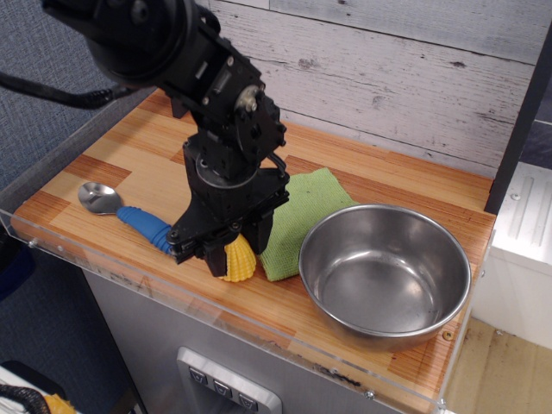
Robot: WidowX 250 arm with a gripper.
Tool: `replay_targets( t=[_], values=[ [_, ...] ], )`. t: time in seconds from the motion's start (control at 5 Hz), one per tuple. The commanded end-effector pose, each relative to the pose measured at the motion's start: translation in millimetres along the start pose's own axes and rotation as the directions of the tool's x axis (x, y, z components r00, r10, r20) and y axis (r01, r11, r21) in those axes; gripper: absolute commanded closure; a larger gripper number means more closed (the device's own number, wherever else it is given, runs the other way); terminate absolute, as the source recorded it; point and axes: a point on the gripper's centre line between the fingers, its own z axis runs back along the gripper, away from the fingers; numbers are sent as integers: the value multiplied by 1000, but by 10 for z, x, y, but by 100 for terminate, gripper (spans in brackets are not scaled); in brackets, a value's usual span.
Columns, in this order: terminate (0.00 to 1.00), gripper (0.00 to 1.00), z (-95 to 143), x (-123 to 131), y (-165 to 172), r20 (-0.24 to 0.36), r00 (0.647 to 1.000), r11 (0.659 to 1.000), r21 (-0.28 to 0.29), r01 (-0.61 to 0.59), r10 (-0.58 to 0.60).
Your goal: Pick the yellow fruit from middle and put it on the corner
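I see 1 black robot arm reaching down from the upper left onto a striped wooden worktop (pixel 129 164). Its gripper (pixel 231 250) is lowered at the middle of the front edge, with 2 dark fingers (pixel 212 256) closed around the yellow fruit (pixel 239 261), a small ridged toy corn. Only the lower part of the corn shows between the fingers. It appears to sit on the wood or just above it; I cannot tell which.

Just right of the corn lies a green cloth (pixel 304 211), and beyond that a steel bowl (pixel 385 272) fills the front right area. A spoon (pixel 129 213) with a blue handle lies toward the front left, near the gripper but apart from it.

My reading of progress: the grasp looks made, so the pick is at its start and the lift is not yet done. The carry and the release are left. The corner (pixel 164 102) at the back left, where the plank wall meets the blue-grey side wall, is bare wood and partly hidden by the arm. The front left corner is open too.
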Motion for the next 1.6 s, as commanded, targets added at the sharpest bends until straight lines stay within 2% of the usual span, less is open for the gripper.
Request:
replay_targets(
  t=[0.0,0.2,0.4,0.8,1.0,1.4],
  values=[
    [0,100,586,549,-280,128,989,986,-154,-59,79],
    [0,100,622,853,-375,132,980,976,-180,-124,148],
    [0,100,540,1260,-431,130,962,960,-176,-216,240],
    [0,100,286,1801,-591,146,944,950,-148,-275,296],
    [0,100,105,1916,-623,135,939,946,-127,-300,316],
    [0,100,-223,1921,-571,113,942,949,-63,-310,316]
  ],
)
